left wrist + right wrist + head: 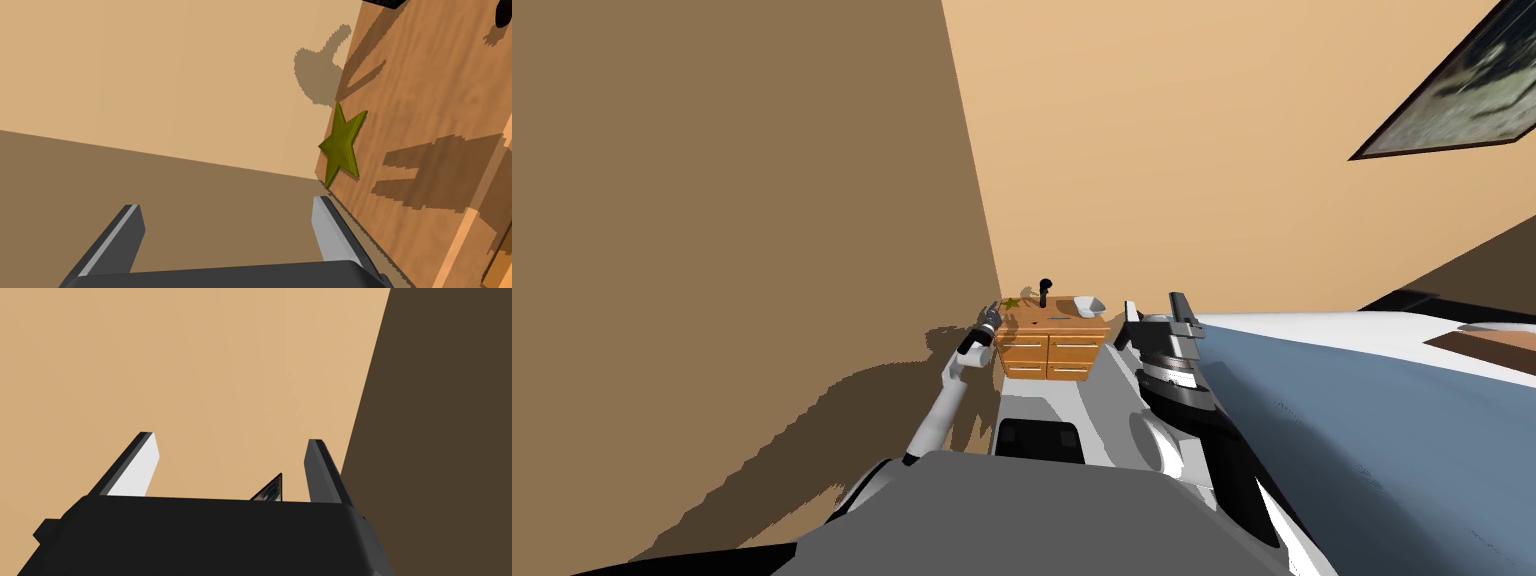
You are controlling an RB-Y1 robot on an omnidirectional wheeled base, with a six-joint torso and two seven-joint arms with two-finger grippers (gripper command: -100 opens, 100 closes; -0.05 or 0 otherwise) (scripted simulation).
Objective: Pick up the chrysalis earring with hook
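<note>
My left gripper [225,204] is open, with nothing between its two fingers. It hangs by the left side edge of a small wooden cabinet [425,100] with drawers. The earring [342,145] looks like a small, dark oval thing, but I cannot make out a hook on it. A little olive-green star lies flat on the cabinet top, right at the edge near the wall, just past one of my fingertips. A black thing [1045,290] and a white bowl [1088,304] sit farther along the top. My right gripper [231,438] is open too, held up beside the blue bed [1332,400].
</note>
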